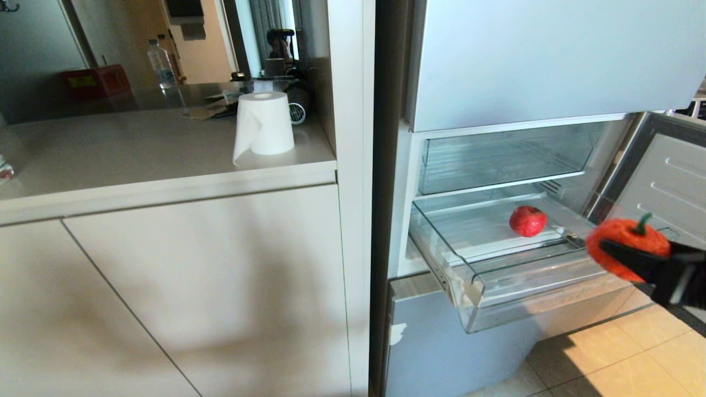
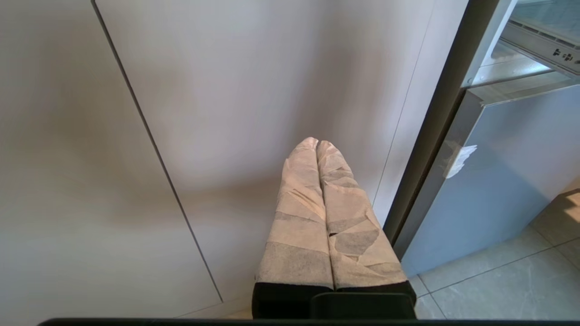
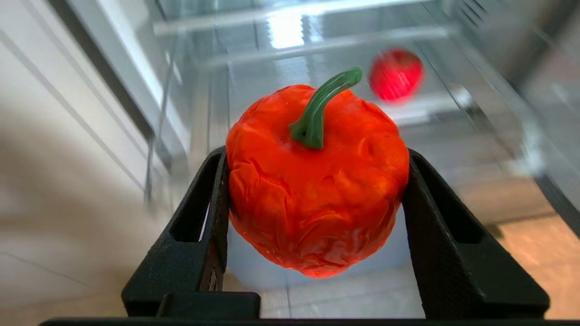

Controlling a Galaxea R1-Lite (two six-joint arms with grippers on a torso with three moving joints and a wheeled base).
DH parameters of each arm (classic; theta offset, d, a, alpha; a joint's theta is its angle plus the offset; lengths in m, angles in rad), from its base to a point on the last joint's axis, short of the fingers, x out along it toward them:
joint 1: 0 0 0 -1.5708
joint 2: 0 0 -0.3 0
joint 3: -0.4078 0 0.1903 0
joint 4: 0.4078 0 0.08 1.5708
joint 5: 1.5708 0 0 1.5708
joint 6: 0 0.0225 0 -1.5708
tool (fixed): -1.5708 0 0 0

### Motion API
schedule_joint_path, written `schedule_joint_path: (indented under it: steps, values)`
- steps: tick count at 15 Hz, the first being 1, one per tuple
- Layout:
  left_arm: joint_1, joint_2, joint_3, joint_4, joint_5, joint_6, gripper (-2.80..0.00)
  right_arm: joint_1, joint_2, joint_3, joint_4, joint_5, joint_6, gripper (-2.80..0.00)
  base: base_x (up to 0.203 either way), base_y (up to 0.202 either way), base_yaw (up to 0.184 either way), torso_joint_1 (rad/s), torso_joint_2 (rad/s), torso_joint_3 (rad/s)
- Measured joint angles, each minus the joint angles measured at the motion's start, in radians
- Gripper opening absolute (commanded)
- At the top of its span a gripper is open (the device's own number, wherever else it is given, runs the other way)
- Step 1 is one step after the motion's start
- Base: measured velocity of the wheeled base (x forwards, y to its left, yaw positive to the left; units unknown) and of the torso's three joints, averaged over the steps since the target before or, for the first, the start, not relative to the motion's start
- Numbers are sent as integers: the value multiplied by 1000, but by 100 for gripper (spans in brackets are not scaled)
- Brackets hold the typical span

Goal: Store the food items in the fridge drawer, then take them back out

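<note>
The right gripper (image 3: 317, 181) has its two black fingers (image 3: 199, 235) pressed on the sides of the orange-red fruit (image 3: 312, 181), one finger on each side, so the jaws are spread only as wide as the fruit and clamped on it. The fruit sits between the fingers with its top sticking out past the tips. It is round and bumpy, with a wrinkled skin and one bent green stem (image 3: 319, 108) on top. In the head view the right gripper (image 1: 634, 251) holds this fruit (image 1: 626, 237) in the air, just off the front right corner of the fridge drawer (image 1: 496, 275). Past the fingertips, inside the pulled-out drawer, lies the deeper red fruit (image 1: 528, 220) on the clear floor, well apart from the jaws. That makes two fruits: one held, one in the drawer. Above the open drawer is a second clear drawer (image 1: 496, 160), pushed in. The left gripper (image 2: 317, 149) has its two taped fingers (image 2: 299, 217) pressed together with nothing between them, pointing at a pale cupboard door (image 2: 226, 90) beside the fridge (image 2: 521, 158). One paper roll (image 1: 263, 127) stands on the counter (image 1: 138, 160).
</note>
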Motion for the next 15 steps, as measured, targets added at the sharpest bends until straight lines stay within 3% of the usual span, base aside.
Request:
schedule_joint_path:
  steps: [5,15]
  values:
    - [1,0,0,0,0,0,-280,22,372,-282,54,53,2,-280,0,0,0,0,0,0]
    - [0,0,0,0,0,0,-280,24,764,-501,8,63,-7,-280,0,0,0,0,0,0]
